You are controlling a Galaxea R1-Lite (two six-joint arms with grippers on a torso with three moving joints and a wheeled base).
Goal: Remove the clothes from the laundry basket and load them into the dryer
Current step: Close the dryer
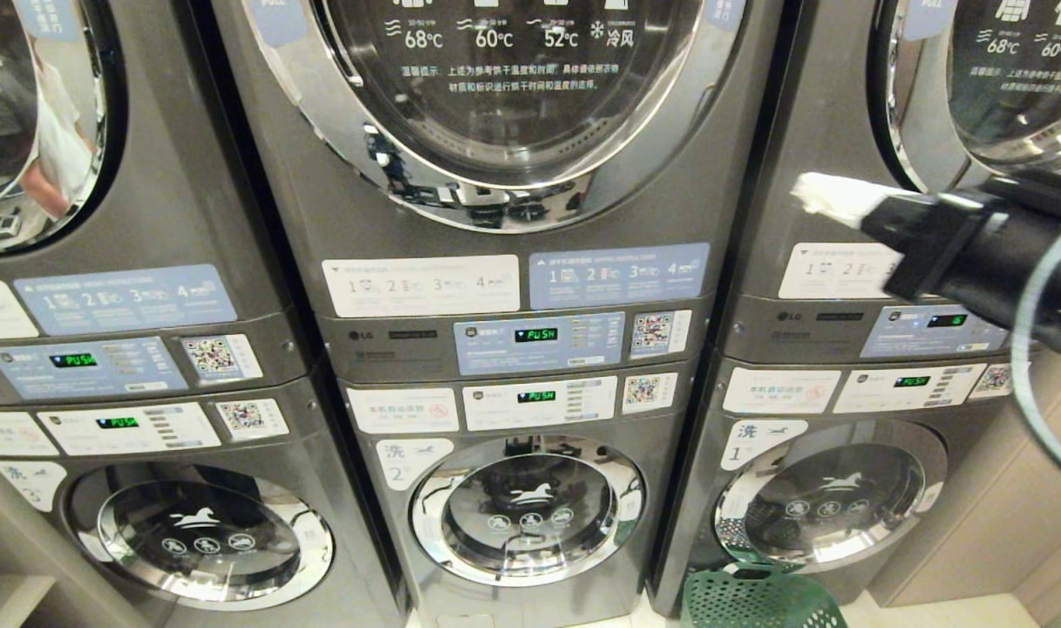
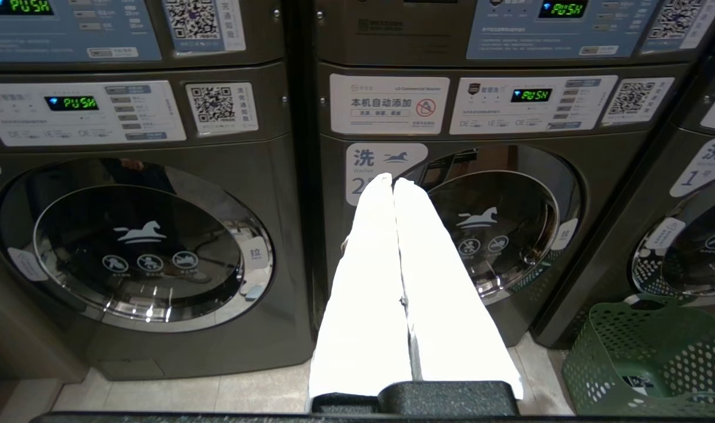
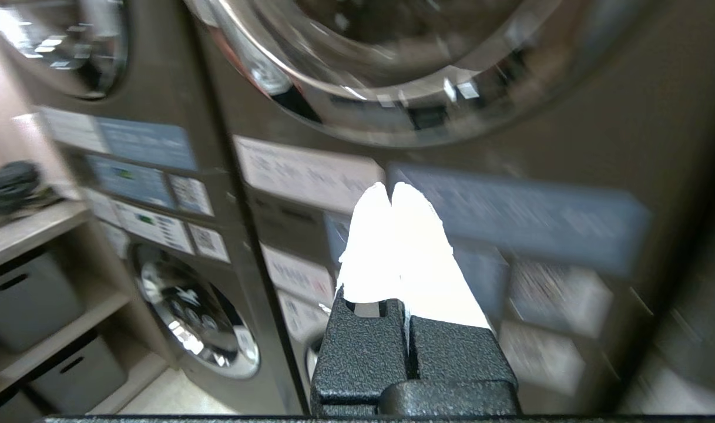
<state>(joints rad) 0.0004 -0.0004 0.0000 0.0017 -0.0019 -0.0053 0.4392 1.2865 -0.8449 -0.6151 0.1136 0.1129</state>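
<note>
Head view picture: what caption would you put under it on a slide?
Right gripper, shut and empty, raised before stacked laundry machines with closed dryer doors; the green laundry basket sits on the floor below.

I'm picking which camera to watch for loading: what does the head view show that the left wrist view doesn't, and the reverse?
Only the head view shows the upper dryer door, closed, and the right gripper raised beside it, fingers shut, empty. Only the left wrist view shows the left gripper, shut and pointing at washer 2. Both show the green laundry basket on the floor and the control panels.
</note>
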